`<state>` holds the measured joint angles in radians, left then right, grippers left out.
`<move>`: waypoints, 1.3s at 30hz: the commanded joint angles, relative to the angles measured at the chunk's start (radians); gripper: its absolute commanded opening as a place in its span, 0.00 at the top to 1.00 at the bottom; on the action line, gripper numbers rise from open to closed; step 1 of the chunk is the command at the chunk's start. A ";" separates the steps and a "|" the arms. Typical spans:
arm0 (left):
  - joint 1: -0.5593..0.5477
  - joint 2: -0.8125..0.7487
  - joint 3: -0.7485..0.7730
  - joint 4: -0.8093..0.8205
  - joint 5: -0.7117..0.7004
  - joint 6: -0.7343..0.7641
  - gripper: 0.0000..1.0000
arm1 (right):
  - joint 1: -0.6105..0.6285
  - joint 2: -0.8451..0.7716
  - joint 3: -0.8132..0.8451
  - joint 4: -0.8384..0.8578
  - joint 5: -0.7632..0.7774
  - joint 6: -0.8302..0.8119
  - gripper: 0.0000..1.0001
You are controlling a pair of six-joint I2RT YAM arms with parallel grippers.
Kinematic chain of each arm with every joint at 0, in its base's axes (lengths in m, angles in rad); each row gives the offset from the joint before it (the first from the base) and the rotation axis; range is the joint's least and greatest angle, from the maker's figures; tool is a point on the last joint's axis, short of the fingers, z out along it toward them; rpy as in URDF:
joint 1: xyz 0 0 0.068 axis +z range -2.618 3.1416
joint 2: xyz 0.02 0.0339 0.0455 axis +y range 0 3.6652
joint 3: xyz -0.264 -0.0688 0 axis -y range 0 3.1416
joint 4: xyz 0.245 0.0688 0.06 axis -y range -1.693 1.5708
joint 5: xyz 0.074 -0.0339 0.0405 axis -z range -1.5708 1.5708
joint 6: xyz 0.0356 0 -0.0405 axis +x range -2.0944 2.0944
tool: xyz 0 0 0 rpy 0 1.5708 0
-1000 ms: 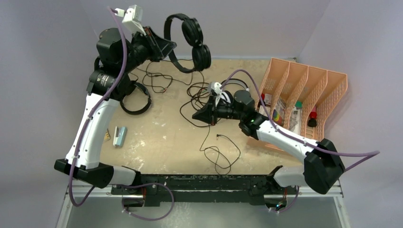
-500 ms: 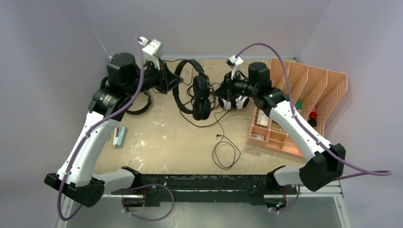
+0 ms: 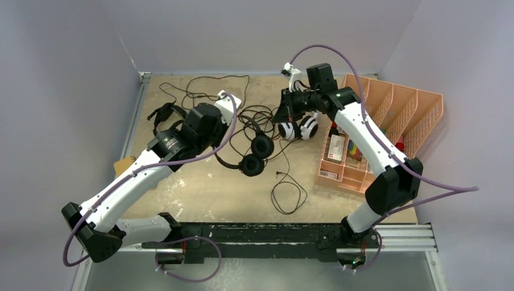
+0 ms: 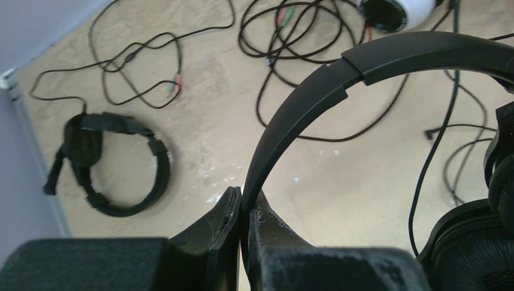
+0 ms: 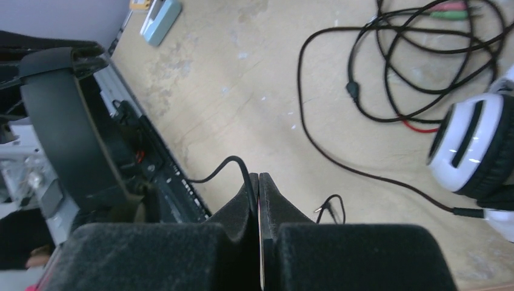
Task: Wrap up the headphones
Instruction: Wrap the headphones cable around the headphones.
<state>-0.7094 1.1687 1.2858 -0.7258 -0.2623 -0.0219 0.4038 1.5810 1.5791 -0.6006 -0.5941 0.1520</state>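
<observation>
Looking down from the top camera, the left gripper (image 3: 230, 134) sits near the middle of the table (image 3: 200, 188), its fingers clamped on the headband of the larger black headphones (image 3: 251, 163). The right gripper (image 3: 282, 116) hangs just beside the white-and-black headphones (image 3: 301, 128), toward the far edge. The small black headphones (image 3: 165, 114) lie near the far left corner.

Left wrist: both fingers squeeze that headband.

Right wrist: the fingers are pressed together on a thin black cable (image 5: 239, 162); which pair it belongs to is unclear.
</observation>
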 commanded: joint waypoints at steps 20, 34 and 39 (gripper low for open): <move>-0.153 0.090 -0.068 0.293 -0.836 0.084 1.00 | 0.006 -0.031 -0.109 0.427 -0.443 0.642 1.00; -0.154 0.150 -0.002 0.332 -0.710 -0.182 1.00 | 0.138 0.050 -0.021 0.513 -0.249 0.686 0.93; -0.152 0.151 0.017 0.303 -0.707 -0.311 1.00 | 0.184 0.059 0.016 0.375 -0.175 0.574 0.92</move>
<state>-0.8589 1.3273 1.2343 -0.4656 -0.9726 -0.1757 0.5587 1.6482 1.5295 -0.1322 -0.8440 0.8219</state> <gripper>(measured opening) 0.039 0.071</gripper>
